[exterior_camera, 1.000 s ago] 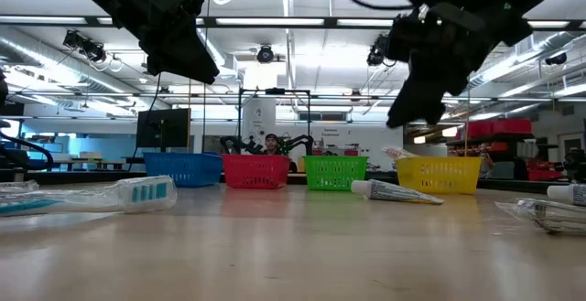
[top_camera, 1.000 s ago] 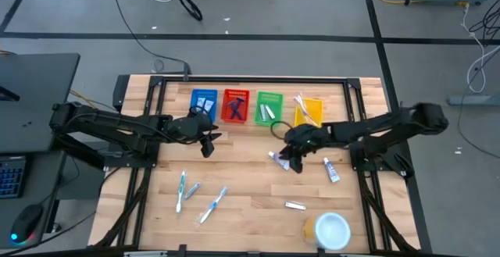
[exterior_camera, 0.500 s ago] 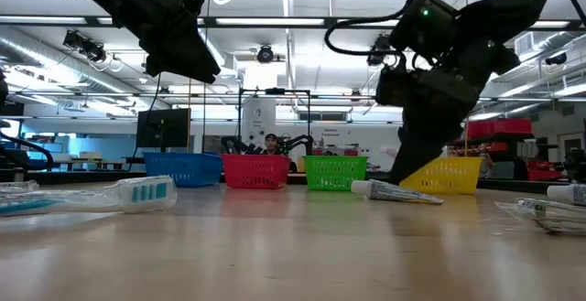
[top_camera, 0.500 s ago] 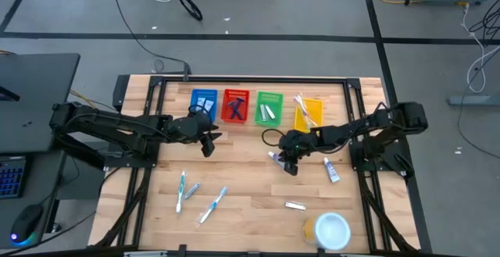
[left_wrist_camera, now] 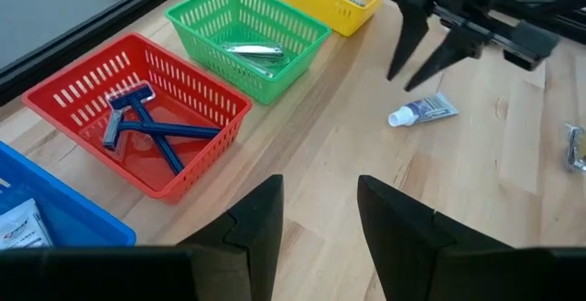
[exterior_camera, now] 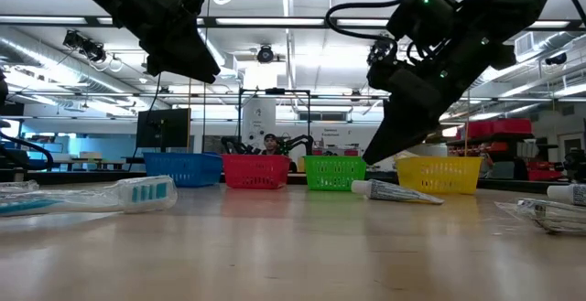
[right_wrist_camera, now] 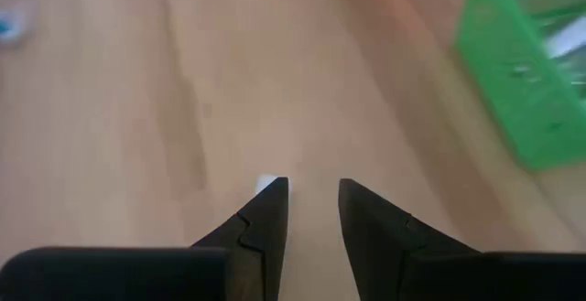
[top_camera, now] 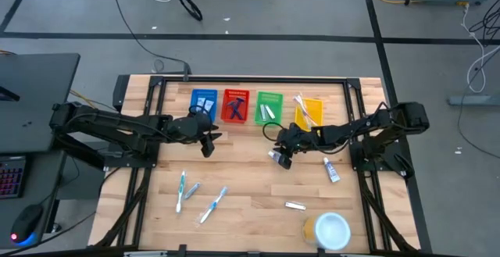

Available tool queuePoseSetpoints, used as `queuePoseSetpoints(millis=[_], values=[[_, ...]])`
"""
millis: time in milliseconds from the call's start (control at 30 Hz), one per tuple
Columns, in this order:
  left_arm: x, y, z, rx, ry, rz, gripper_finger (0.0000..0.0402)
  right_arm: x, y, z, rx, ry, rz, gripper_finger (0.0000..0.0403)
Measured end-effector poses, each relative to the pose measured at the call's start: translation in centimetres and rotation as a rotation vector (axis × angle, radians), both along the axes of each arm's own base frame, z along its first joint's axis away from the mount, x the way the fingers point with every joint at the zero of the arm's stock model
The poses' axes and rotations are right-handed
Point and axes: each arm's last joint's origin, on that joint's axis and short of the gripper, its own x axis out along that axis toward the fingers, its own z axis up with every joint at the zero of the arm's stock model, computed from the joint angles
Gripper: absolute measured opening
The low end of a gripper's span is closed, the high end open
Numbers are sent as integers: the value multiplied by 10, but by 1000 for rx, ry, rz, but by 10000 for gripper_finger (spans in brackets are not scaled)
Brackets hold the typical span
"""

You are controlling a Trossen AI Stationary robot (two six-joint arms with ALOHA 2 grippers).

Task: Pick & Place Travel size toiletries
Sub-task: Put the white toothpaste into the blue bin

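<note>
Four baskets stand in a row at the 12 o'clock edge of the tabletop (top_camera: 250, 187) in the high view: blue (top_camera: 204, 101), red (top_camera: 235, 105), green (top_camera: 269, 108) and yellow (top_camera: 308, 111). The right tool (top_camera: 280, 157) hangs over a small white tube (top_camera: 274, 156) near the centre; a second tube (top_camera: 332, 169) lies at its 3 o'clock. Three toothbrushes (top_camera: 183, 189) lie toward 7 o'clock, one small packet (top_camera: 294, 205) toward 5 o'clock, beside one round white-and-yellow container (top_camera: 330, 230). The left tool (top_camera: 208, 142) waits at 9 o'clock of the centre.

In the low view one tube lies just beside the right tool's tips, which do not yet touch the wood.

In the left wrist view the left tool's fingers (left_wrist_camera: 261, 223) stand apart and empty; the red basket holds two razors (left_wrist_camera: 146, 127), and the right tool's fingers are spread above the tube.

In the right wrist view the fingers (right_wrist_camera: 265, 223) are apart with a white end behind the left one's tip. I judge it should lower straight, with one finger on each side of the tube, then close.
</note>
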Motion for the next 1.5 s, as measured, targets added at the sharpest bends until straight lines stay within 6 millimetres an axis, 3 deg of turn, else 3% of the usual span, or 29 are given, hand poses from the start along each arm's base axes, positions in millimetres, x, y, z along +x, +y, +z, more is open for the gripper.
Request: queuePoseSetpoints(millis=[167,500,833,1067,1233,1500], values=[[0,0,0,2,1,-1,150,0,3,-1,61,4,68,119],[0,0,0,0,0,0,150,-2,2,-2,48,28,53,176],[0,0,0,0,0,0,150,0,19,-21,99,95,57,179],[0,0,0,0,0,1,150,3,18,-33,40,111,3,179],[0,0,0,1,-1,1,150,4,18,-33,33,103,2,161],[0,0,0,17,4,-6,150,6,17,-32,35,83,1,87]])
